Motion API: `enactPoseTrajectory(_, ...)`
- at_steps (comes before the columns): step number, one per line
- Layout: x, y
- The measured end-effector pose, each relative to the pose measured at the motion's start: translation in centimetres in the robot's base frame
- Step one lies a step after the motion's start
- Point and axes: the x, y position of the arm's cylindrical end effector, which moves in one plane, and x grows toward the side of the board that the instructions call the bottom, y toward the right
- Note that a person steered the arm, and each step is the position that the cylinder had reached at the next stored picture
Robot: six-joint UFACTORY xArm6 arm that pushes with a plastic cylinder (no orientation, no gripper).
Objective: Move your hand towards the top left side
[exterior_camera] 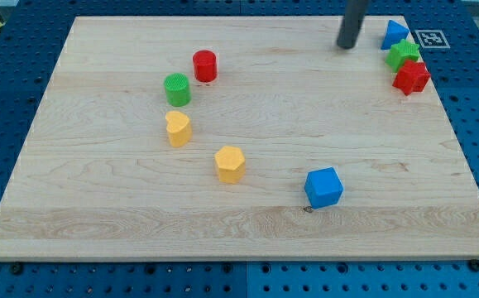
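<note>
Our tip [347, 45], a bare rod holding nothing, stood at the board's [98, 223] top right, beside the blue triangular block [395, 34]. Low sweeping leftward risked clipping the red cylinder [205, 65].

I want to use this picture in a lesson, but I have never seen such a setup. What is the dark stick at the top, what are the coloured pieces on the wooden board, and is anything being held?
This is one camera picture looking down at an angle on a wooden board lying on a blue perforated table. The dark stick is the end of a robot arm. It has no jaws, so it holds nothing; it only pushes pieces with my tip.

My tip is near the view's top right, just left of a cluster of three pieces: a blue triangular block, a green block and a red block.

Left of centre are a red cylinder, a green cylinder, a yellow heart-shaped block and a yellow block. A blue cube sits lower down, towards the right. My tip touches none of them.
</note>
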Motion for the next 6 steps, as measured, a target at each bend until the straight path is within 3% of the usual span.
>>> enactPoseTrajectory(1,0.1,-6.0)
enactPoseTrajectory(5,-4.8,-16.1)
enactPoseTrajectory(6,-3.7,-17.3)
